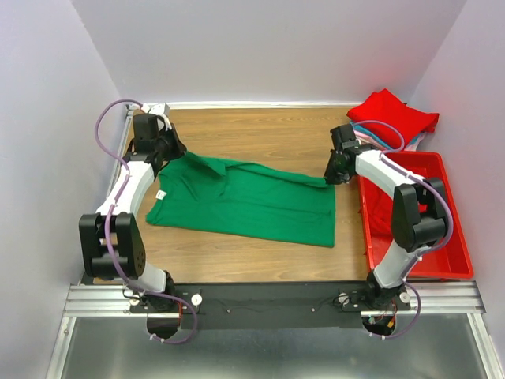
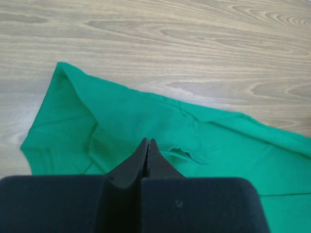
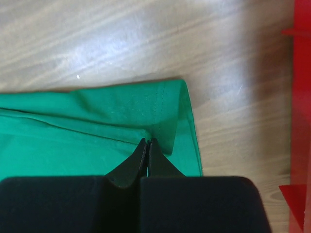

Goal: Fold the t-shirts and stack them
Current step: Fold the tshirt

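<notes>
A bright green t-shirt (image 1: 245, 205) lies spread across the middle of the wooden table, its far edge folded over toward the front. A white label (image 1: 160, 194) shows at its left edge. My left gripper (image 1: 175, 151) is shut at the shirt's far left corner; in the left wrist view (image 2: 147, 141) the cloth (image 2: 121, 111) tents up to the closed tips. My right gripper (image 1: 331, 175) is shut on the far right corner; in the right wrist view (image 3: 147, 141) a fold of green cloth (image 3: 97, 111) rises to the tips. A red t-shirt (image 1: 393, 114) tops a pile at the back right.
A red plastic bin (image 1: 454, 221) stands along the right side, next to my right arm; its wall also shows in the right wrist view (image 3: 301, 121). Pink and light blue cloth (image 1: 371, 136) peeks out under the red shirt. White walls close in the table.
</notes>
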Controlling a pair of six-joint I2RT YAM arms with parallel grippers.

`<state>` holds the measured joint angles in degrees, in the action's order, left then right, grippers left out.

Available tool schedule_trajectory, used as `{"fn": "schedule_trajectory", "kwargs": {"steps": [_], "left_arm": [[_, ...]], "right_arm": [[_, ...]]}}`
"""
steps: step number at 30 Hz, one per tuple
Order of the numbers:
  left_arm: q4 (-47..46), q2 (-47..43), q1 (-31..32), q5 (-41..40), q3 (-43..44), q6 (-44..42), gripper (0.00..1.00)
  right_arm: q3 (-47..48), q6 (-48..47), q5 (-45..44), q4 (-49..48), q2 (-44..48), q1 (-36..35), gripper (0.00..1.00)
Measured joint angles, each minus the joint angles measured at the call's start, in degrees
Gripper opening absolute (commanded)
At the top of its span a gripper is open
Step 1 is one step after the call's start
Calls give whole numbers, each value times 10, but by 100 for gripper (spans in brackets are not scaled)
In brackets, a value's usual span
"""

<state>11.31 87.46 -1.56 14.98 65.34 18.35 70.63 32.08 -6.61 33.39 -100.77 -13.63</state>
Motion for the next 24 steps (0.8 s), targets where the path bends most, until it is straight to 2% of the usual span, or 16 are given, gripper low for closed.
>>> {"fn": "schedule_trajectory", "kwargs": {"steps": [12, 24], "left_arm": [[42, -95, -2, -13, -92, 26, 0], [88, -194, -10, -77, -117, 92, 0]], "right_arm": [[-75, 4, 1, -5, 75, -11, 2], [-141, 4, 1, -7, 126, -16, 2]]}}
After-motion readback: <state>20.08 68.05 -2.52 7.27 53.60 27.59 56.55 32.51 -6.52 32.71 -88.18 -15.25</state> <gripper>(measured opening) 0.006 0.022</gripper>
